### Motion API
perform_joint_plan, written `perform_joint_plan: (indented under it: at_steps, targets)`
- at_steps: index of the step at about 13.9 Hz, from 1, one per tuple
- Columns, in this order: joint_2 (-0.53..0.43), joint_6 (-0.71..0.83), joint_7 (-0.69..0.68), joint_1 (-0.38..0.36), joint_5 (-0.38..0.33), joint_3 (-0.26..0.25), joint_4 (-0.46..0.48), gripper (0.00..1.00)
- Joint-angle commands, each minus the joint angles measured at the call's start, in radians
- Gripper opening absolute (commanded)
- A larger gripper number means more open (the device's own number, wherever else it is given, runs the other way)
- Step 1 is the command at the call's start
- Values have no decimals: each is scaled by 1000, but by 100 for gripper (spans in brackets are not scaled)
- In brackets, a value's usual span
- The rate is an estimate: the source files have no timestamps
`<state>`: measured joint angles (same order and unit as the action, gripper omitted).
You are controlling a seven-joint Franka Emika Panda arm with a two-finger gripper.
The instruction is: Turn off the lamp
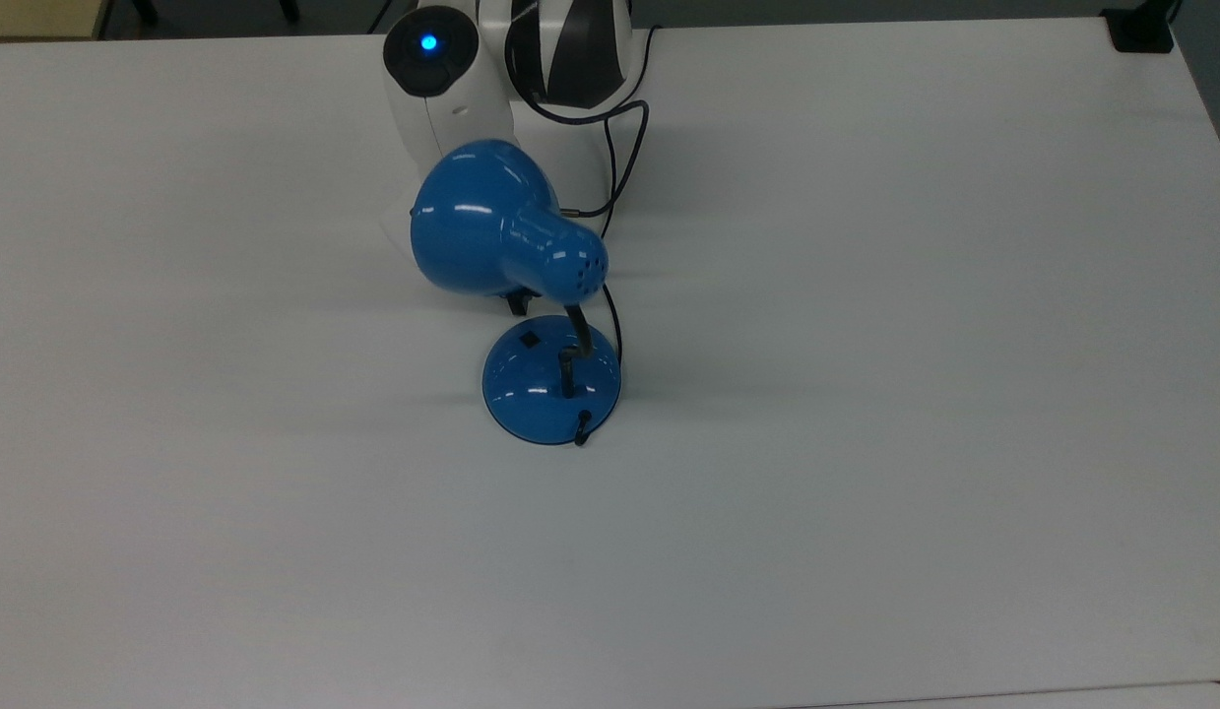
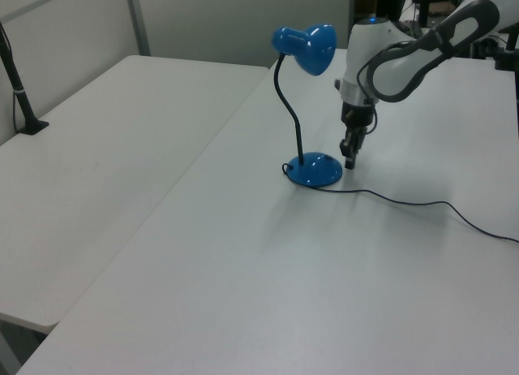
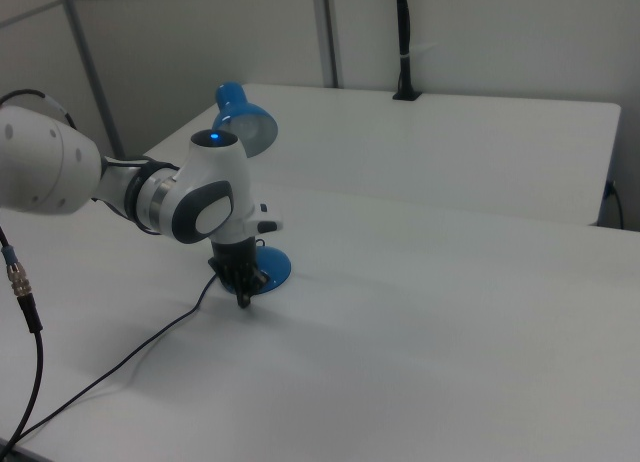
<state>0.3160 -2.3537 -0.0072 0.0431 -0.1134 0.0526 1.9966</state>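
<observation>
The lamp stands near the middle of the white table, its glossy blue shade (image 1: pixel 491 231) on a black gooseneck (image 2: pixel 285 99) over the round blue base (image 1: pixel 550 386). A small black switch (image 1: pixel 528 340) lies uncovered on the base. No glow falls on the table under the shade (image 3: pixel 245 117). My gripper (image 2: pixel 350 157) points down just beside the base (image 2: pixel 315 170), on the left view's right, fingers together and holding nothing. In the right view the gripper (image 3: pixel 243 294) hangs in front of the base (image 3: pixel 270 267). From above, the shade hides most of it.
The lamp's black cord (image 2: pixel 405 203) trails across the table toward the robot's side. A second table (image 2: pixel 97 148) adjoins on the left view's left, with a black clamped post (image 2: pixel 16 83). A black clamp (image 1: pixel 1141 30) sits at a far corner in the top view.
</observation>
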Motion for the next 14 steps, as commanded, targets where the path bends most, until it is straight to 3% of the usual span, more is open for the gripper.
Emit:
perform_joint_plan:
  at_steps: [1,6,7,8,10,11,12,14]
  targets:
    - [-87,149,-42,20,17,0,22,0]
    - [-216,453,-117,46,18,-2,-36,2]
    - [-244,508,-119,49,18,-2,-51,10]
    - [-273,569,-125,50,18,-10,-65,26]
    - [-317,672,-154,52,18,-16,-110,73]
    - [-328,713,-160,52,18,-16,-145,83]
    - [-333,764,-148,49,17,-22,-201,100]
    - [-333,809,-134,41,17,-22,-280,100]
